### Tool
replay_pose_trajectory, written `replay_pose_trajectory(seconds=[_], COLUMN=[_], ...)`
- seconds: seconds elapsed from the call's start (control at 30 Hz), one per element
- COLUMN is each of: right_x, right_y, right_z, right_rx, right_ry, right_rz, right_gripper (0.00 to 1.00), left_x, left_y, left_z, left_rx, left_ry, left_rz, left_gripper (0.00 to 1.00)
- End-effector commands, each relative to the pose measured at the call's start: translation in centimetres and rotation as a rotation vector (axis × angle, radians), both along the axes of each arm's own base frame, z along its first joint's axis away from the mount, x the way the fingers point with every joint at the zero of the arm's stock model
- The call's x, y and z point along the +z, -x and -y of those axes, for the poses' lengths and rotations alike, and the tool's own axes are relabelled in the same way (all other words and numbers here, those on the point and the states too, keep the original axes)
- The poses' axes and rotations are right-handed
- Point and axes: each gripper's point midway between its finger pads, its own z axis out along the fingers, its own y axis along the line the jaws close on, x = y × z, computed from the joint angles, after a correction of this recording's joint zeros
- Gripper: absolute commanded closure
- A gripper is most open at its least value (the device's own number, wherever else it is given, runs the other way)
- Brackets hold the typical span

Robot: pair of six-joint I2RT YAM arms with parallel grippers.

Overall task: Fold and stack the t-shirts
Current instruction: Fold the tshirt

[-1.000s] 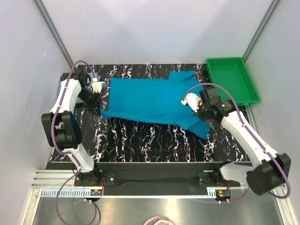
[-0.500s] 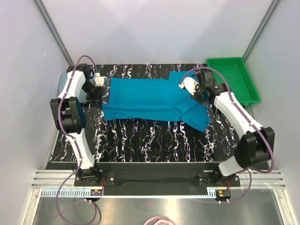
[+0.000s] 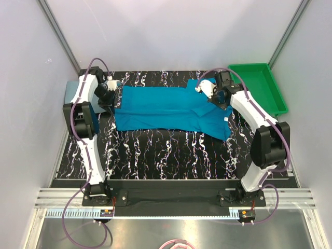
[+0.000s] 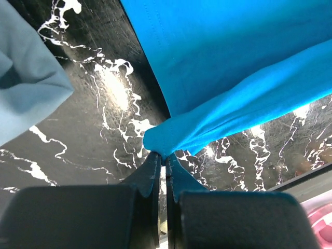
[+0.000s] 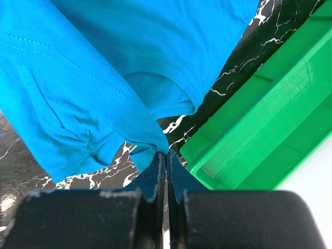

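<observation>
A bright teal-blue t-shirt [image 3: 166, 108] lies stretched sideways across the back of the black marbled table [image 3: 166, 153]. My left gripper [image 3: 112, 95] is shut on its left edge, and the pinched cloth [image 4: 171, 140] bunches at the fingertips in the left wrist view. My right gripper [image 3: 217, 96] is shut on a fold near the shirt's right end [image 5: 150, 137], lifted well above the table. A pale grey-blue t-shirt [image 4: 26, 78] lies at the far left, partly behind the left arm [image 3: 70, 93].
A green plastic tray [image 3: 258, 89] [image 5: 259, 124] stands at the back right corner, close beside the right gripper. Grey walls close in the table on three sides. Both arms reach far back over the table.
Both grippers have carried the held front edge of the teal-blue shirt toward the back, folding it over. The shirt now lies narrower and farther back.
</observation>
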Motion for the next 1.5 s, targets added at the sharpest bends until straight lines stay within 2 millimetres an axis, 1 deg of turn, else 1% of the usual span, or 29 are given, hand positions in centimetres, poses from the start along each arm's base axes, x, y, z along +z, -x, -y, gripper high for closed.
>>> replay_pose_trajectory(seconds=[0.0, 0.17, 0.23, 0.3, 0.33, 0.47, 0.53, 0.57, 0.67, 0.77, 0.9, 1.07, 1.13, 1.17, 1.2, 1.23, 1.27, 1.3, 1.33, 1.37, 1.4, 1.43, 1.47], right_x=[1.8, 0.2, -0.5, -0.9, -1.2, -1.8, -1.8, -2.0, -1.8, -2.0, -2.6, -3.1, -3.8, -4.0, -4.9, -4.8, -5.0, -5.5, -5.0, -4.6, -3.5, -2.9, -1.2], right_y=[-1.7, -2.3, -2.6, -2.7, -2.7, -2.8, -2.7, -2.5, -2.4, -2.4, -2.6, -3.2, -3.7, -4.0, -4.3, -4.9, -5.2, -5.5, -5.8, -6.1, -6.1, -6.1, -6.1], right_z=[-0.1, 0.0, 0.0, -0.1, -0.2, 0.0, 0.0, 0.1, 0.4, 0.7, 1.1, 1.5, 1.4, 1.3, 1.2, 1.4, 1.4, 1.4, 1.5, 1.5, 1.5, 1.5, 1.4], right_rx=[0.030, 0.024, 0.024, 0.018, 0.021, 0.013, 0.012, 0.011, 0.006, -0.002, -0.014, -0.025, -0.029, -0.031, -0.047, -0.060, -0.070, -0.090, -0.104, -0.114, -0.132, -0.140, -0.150], right_ry=[-0.010, -0.001, 0.002, -0.002, -0.002, 0.001, 0.000, 0.006, 0.007, 0.010, 0.015, 0.022, 0.021, 0.018, 0.014, 0.021, 0.021, 0.021, 0.023, 0.013, -0.006, -0.016, -0.036], right_rz=[0.054, 0.029, 0.016, 0.008, 0.003, -0.007, -0.007, -0.012, -0.001, -0.002, -0.009, 0.002, -0.004, -0.001, -0.014, -0.003, 0.000, -0.005, 0.009, 0.027, 0.055, 0.073, 0.117], right_gripper=[1.00, 1.00, 1.00, 1.00, 1.00, 1.00, 1.00, 1.00, 1.00, 1.00, 1.00, 1.00, 1.00, 1.00, 0.99, 0.96, 0.90, 0.79, 0.68, 0.63, 0.57, 0.53, 0.46], left_x=[1.2, 0.2, -0.3, -0.3, -0.7, -0.7, -0.7, -0.5, 0.1, 0.0, -1.6, -2.6, -3.1, -3.4, -3.5, -3.5, -3.5, -2.7, -2.1, -1.5, 0.4, 1.4, 2.5], left_y=[3.5, 2.7, 2.5, 2.1, 2.0, 1.2, 0.9, 0.7, 0.2, 0.0, -0.4, -1.4, -1.9, -2.0, -2.2, -2.3, -2.5, -2.6, -2.7, -2.9, -3.2, -3.4, -3.8], left_z=[0.4, 0.7, 1.0, 1.4, 1.6, 2.8, 3.2, 3.4, 3.9, 4.1, 3.7, 3.3, 3.2, 2.9, 2.9, 2.9, 2.7, 3.6, 3.8, 3.8, 3.7, 3.8, 3.5], left_rx=[0.005, 0.020, 0.013, 0.004, -0.001, -0.030, -0.035, -0.038, -0.049, -0.049, -0.046, -0.038, -0.037, -0.033, -0.028, -0.023, -0.018, -0.027, -0.031, -0.033, -0.026, -0.027, -0.019], left_ry=[0.016, 0.022, 0.021, 0.019, 0.016, 0.016, 0.010, 0.009, 0.004, -0.002, -0.031, -0.062, -0.075, -0.088, -0.092, -0.097, -0.107, -0.112, -0.112, -0.115, -0.121, -0.126, -0.144], left_rz=[-0.161, -0.159, -0.166, -0.158, -0.163, -0.137, -0.124, -0.113, -0.085, -0.079, -0.099, -0.088, -0.085, -0.085, -0.081, -0.078, -0.070, -0.050, -0.036, -0.013, 0.037, 0.066, 0.104], left_gripper=[1.00, 1.00, 1.00, 1.00, 1.00, 1.00, 1.00, 1.00, 1.00, 1.00, 1.00, 1.00, 1.00, 0.97, 0.90, 0.69, 0.58, 0.47, 0.41, 0.36, 0.30, 0.27, 0.22])
